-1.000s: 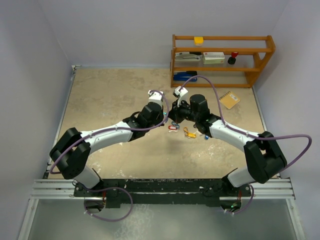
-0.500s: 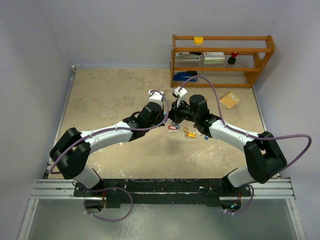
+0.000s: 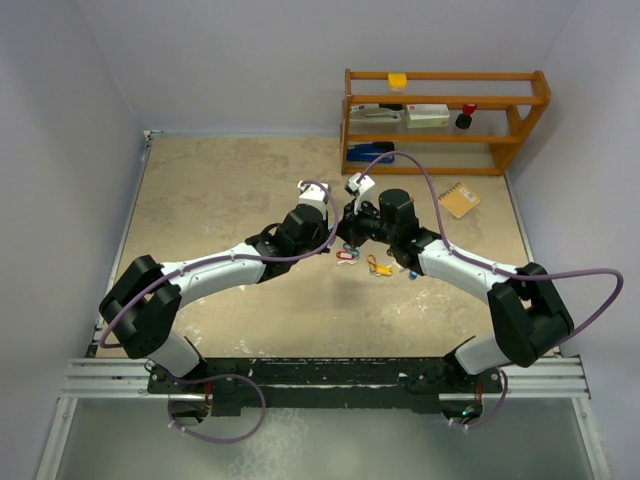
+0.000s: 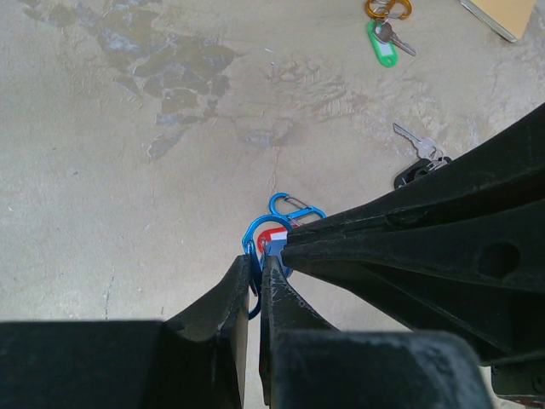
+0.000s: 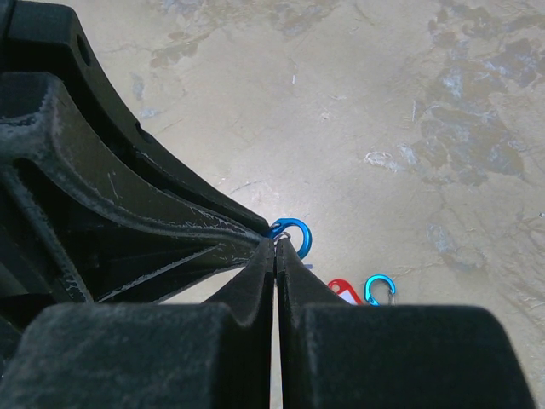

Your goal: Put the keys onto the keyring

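Note:
My left gripper point(image 4: 254, 260) is shut on the blue keyring point(image 4: 252, 234), a carabiner-style loop held above the table. My right gripper point(image 5: 277, 243) is shut on a small metal key part, and its tips press against the blue keyring point(image 5: 300, 236). The two grippers meet tip to tip at mid-table point(image 3: 340, 236). A red-tagged key point(image 5: 341, 290) and a second blue clip point(image 5: 379, 289) lie on the table below. A green-tagged key point(image 4: 383, 44) and a black-tagged key point(image 4: 415, 170) lie further off.
Loose keys and clips point(image 3: 378, 265) lie just in front of the grippers. A wooden shelf point(image 3: 445, 120) with small items stands at the back right. A tan notebook point(image 3: 459, 199) lies beside it. An orange clip point(image 4: 388, 8) lies by the green-tagged key.

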